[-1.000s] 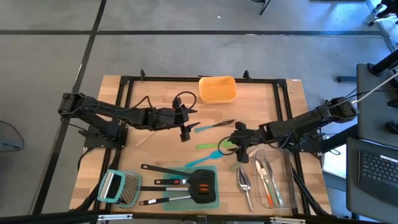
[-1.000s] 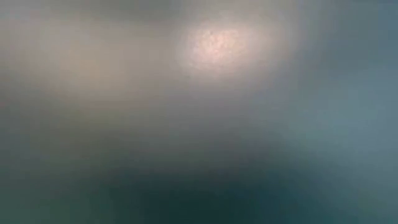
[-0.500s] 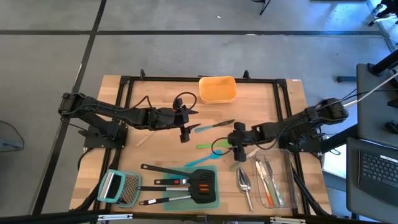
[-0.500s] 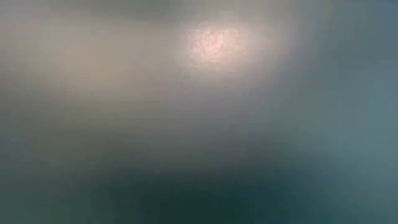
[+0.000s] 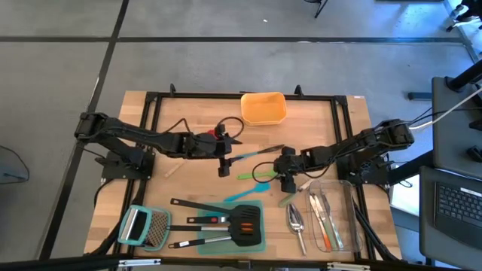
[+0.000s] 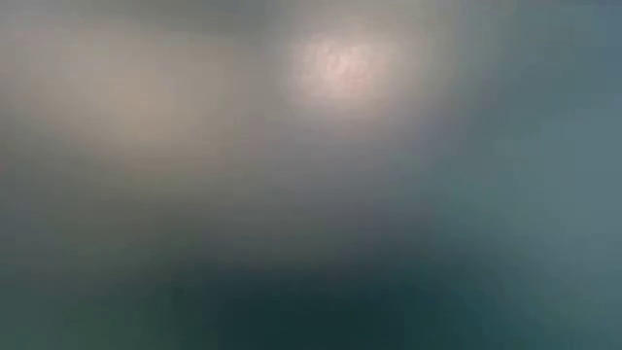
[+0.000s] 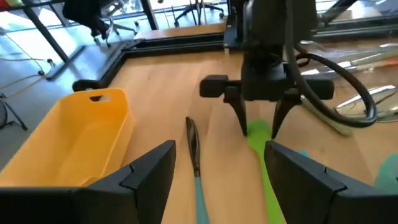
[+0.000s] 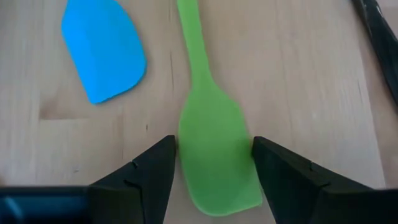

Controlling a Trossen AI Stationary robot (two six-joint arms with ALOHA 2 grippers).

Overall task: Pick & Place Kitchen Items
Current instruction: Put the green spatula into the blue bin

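The right gripper (image 8: 211, 171) stood over the green spatula (image 8: 214, 146) at mid-bench (image 5: 316, 120), its open, empty jaws straddling the blade across the tool's long axis, while the left gripper (image 7: 211, 174) waited open nearby

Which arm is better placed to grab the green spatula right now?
The right. Its gripper is open with a finger on each side of the green spatula, while the left gripper hovers beside the teal spatula.
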